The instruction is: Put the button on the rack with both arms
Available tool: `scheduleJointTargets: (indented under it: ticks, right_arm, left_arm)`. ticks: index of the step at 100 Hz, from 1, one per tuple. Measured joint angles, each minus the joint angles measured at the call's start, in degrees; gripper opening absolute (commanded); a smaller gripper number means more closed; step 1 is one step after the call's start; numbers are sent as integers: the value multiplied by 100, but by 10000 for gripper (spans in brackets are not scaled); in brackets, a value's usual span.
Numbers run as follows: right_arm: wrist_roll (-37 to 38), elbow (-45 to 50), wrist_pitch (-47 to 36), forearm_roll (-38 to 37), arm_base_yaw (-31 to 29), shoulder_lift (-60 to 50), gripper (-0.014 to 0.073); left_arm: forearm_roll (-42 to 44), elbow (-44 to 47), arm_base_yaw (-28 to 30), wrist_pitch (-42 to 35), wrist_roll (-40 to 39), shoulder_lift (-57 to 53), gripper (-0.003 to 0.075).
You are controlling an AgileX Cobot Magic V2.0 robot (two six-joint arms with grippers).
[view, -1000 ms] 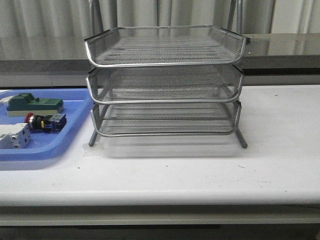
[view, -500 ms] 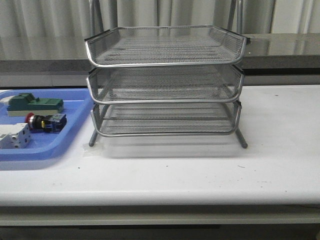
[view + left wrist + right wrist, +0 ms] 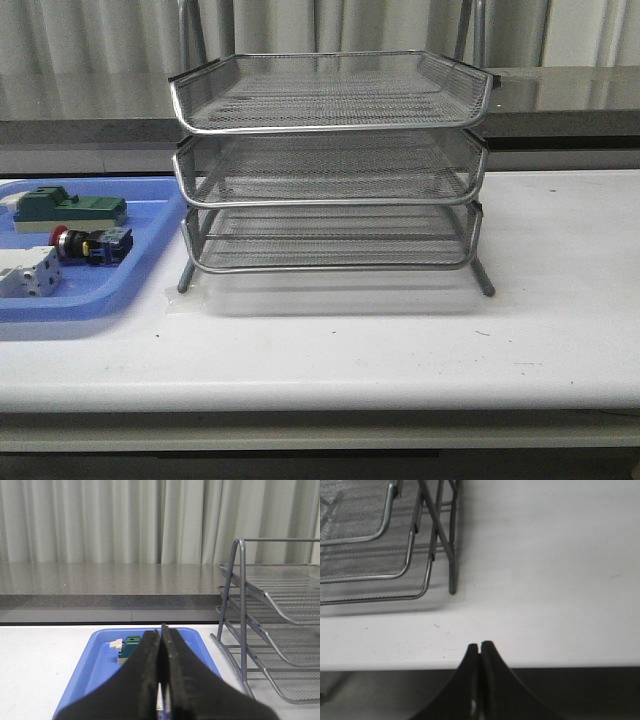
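Front view shows the button (image 3: 88, 244) lying on its side in the blue tray (image 3: 140, 265), between a green block (image 3: 70, 210) and a white-grey block (image 3: 28, 273), left of the rack (image 3: 330, 170) on the white table (image 3: 400, 340). Neither arm appears there. Each wrist view shows its claw closed and empty: left gripper (image 3: 161, 632), right gripper (image 3: 480, 647).

Matte black, curved, tapering fingers on left hand (image 3: 161, 640) and right hand (image 3: 479, 647).

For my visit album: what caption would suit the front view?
Red-capped button waits in the blue tray beside an empty three-tier wire rack; no arm in sight.
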Motion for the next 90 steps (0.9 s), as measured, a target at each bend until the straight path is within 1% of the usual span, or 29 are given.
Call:
scheduleJointTargets:
  ticks: [12, 19, 26, 38, 42, 45, 51, 72, 90]
  right_arm:
    - [0, 0, -27, 513, 0, 501, -46]
    - [0, 0, -121, 795, 0, 750, 0]
    - [0, 0, -318, 1073, 15, 966, 92]
    - [0, 0, -738, 1581, 127, 1237, 304]
    - [0, 0, -881, 1725, 189, 1321, 355]
    - [0, 0, -976, 1792, 234, 1380, 378]
    - [0, 0, -1171, 1923, 345, 1511, 395]
    - [0, 0, -1862, 2455, 739, 2175, 394]
    - [0, -3, -2392, 2699, 959, 2758, 394]
  left_arm:
    - [0, 0, 0, 0, 0, 0, -20]
    - [0, 0, 0, 0, 0, 0, -20]
    - [0, 0, 0, 0, 0, 0, -20]
    - [0, 0, 0, 0, 0, 0, -20]
    - [0, 0, 0, 0, 0, 0, -20]
    - [0, 0, 0, 0, 0, 0, -20]
    - [0, 0, 0, 0, 0, 0, -20]
    - [0, 0, 0, 0, 0, 0, -20]
    - [0, 0, 0, 0, 0, 0, -20]
